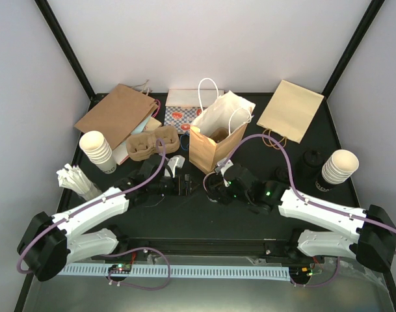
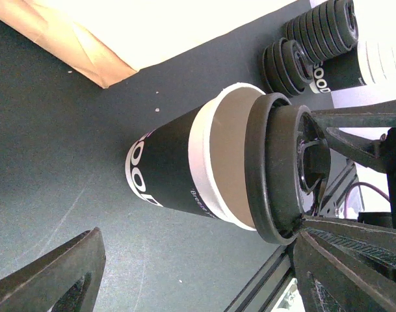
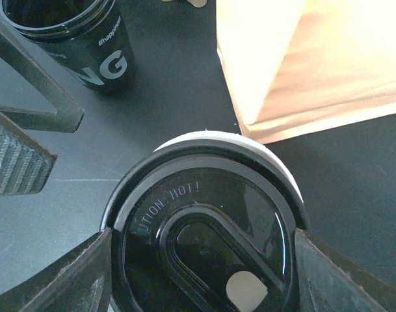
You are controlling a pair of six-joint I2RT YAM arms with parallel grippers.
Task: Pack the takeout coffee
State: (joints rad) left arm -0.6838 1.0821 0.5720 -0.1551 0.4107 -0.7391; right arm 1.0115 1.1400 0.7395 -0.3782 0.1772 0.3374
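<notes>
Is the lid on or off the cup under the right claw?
Off: the black lid is held just above the cup's mouth, right claw clamped across it.

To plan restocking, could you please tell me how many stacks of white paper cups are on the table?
2. One stack stands at the left, beside the cardboard tray; the other stack stands at the right, beside stacked black lids. None appears hidden.

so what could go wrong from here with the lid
The lid, clamped in the right gripper, looks unseated on the cup: pressing off-centre could tip it, since the open left gripper isn't steadying it. The paper bag stands close and could get bumped.
</notes>
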